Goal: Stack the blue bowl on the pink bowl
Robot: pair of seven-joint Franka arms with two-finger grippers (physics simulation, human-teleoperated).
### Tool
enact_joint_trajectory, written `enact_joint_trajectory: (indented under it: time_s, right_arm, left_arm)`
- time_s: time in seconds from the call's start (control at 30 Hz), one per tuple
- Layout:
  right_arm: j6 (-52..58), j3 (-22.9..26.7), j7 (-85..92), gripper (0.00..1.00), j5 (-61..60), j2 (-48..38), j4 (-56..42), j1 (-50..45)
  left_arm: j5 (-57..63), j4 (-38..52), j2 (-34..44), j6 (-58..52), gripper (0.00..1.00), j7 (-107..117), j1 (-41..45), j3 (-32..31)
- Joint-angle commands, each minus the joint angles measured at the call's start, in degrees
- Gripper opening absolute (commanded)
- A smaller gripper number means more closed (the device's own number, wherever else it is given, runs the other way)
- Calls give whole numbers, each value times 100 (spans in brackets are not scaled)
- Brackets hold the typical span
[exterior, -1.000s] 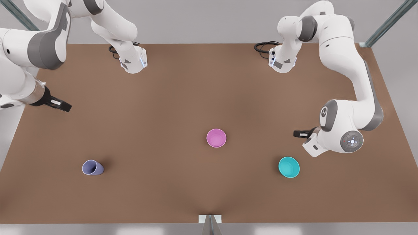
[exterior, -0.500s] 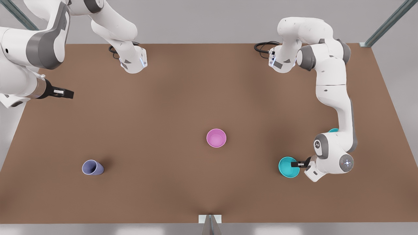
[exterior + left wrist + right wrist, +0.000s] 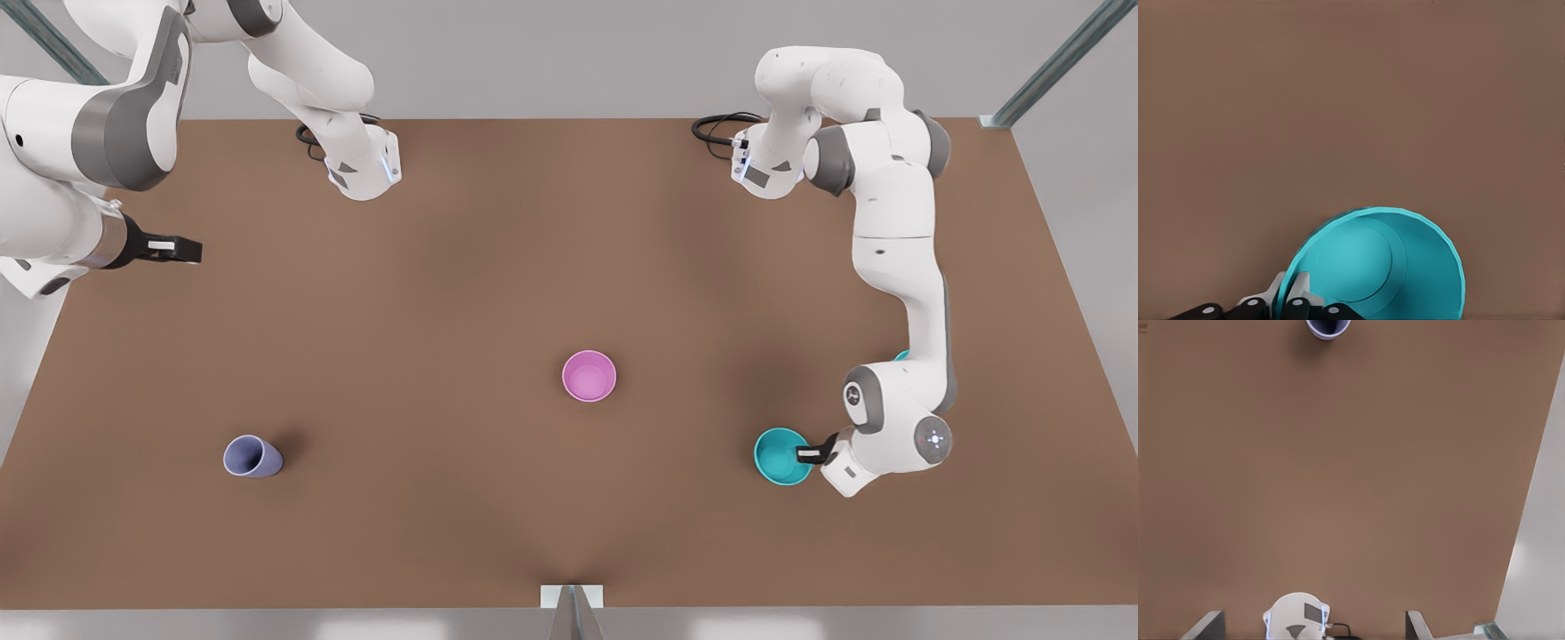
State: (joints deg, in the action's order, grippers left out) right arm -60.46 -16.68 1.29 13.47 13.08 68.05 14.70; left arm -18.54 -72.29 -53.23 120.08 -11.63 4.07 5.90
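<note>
Left wrist view: fingers [image 3: 1293, 300] pinch the near rim of the blue bowl [image 3: 1371, 263], one pad inside the wall, one outside, so the left gripper [image 3: 809, 455] is clamped on it. Bowl sits mouth up on the brown desk [image 3: 1338, 100]. Front view puts this bowl [image 3: 782, 456] toward the front view's right, gripper gripping its right-hand rim, wrist just beside it on that side. Cannot tell if the bowl is lifted or touching the desk.

Pink bowl [image 3: 589, 375] stands upright, mouth up, near the desk's middle, well apart from the blue bowl, toward the front view's left of it. A sliver of another teal thing [image 3: 901, 356] peeks from behind the left arm's forearm; too little visible to tell more.

Right gripper [image 3: 173, 250] hangs over the desk edge at the front view's far left, waiting; cannot tell if its fingers are apart or together. Right wrist view looks down on bare desk with the lavender cup [image 3: 1328, 328] at the frame edge. Front view shows that cup [image 3: 252, 457] upright, toward the front view's lower left, well apart from both bowls.
</note>
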Motion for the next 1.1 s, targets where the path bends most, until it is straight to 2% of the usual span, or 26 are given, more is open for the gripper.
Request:
enact_joint_trajectory:
  time_s: [0.0,0.07,0.17,0.23,0.3,0.33,0.43,0.7,1.07]
  right_arm:
    - [17,-1,425,100,-2,-7,-2,-2]
    - [17,-1,425,100,-2,2,-2,-2]
    - [8,7,425,100,-2,11,-2,-2]
    - [8,7,443,100,-2,-7,-2,-2]
    - [17,7,443,100,-2,-16,-2,-2]
    - [26,7,443,100,-2,-24,7,-2]
    - [34,7,434,100,-2,-25,15,-2]
    - [131,16,425,100,-2,-24,33,-11]
    - [201,16,372,100,7,-7,42,-72]
  left_arm:
    - [-18,5,14,24,21,-138,6,-1]
    - [-9,5,110,-37,21,11,6,-1]
    - [-44,110,568,-1424,21,1811,813,-27]
    - [-97,487,559,-1751,21,2972,1148,-141]
    - [-53,514,568,-1734,21,3703,1289,-669]
    - [0,506,568,-1742,21,3905,1728,-625]
    - [-9,514,647,-1751,21,4757,2097,-677]
    - [-9,444,585,-1716,21,5048,2581,-739]
    - [-9,435,515,-1329,21,5127,2607,-730]
